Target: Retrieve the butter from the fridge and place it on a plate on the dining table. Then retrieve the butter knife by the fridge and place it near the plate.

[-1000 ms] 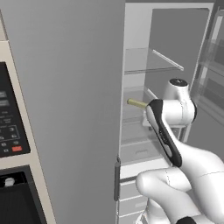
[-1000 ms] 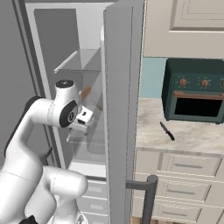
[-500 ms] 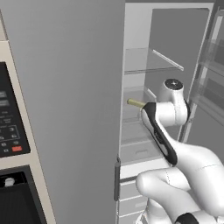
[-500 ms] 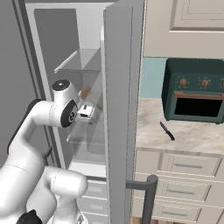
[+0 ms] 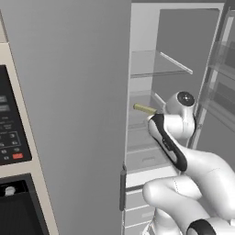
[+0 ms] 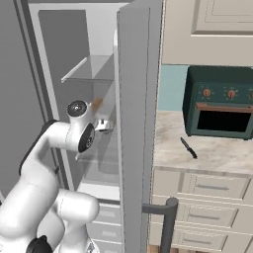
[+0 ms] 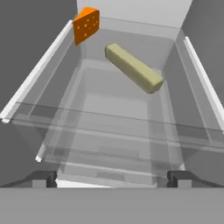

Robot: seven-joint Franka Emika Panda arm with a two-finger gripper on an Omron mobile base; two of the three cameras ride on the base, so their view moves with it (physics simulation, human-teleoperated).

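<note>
The fridge (image 5: 82,92) stands with its door open, and the arm reaches inside toward a glass shelf (image 7: 118,109) in the middle of the compartment. The tool (image 7: 112,177) has its jaws spread wide and holds nothing; its two dark tips are at the front edge of the shelf. The butter (image 7: 133,68) lies on this shelf about halfway back, turned at an angle, well apart from the tips. An orange wedge of cheese (image 7: 86,24) sits in the back corner, near the butter but not touching it. In the right base view a dark butter knife (image 6: 188,147) lies on the worktop (image 6: 217,153) beside the fridge, in front of a green toaster oven (image 6: 220,101), untouched. So the task seems to be at its start: the fridge is open, but the butter is not yet grasped, and carrying it to the plate and bringing the knife both remain to do
</note>
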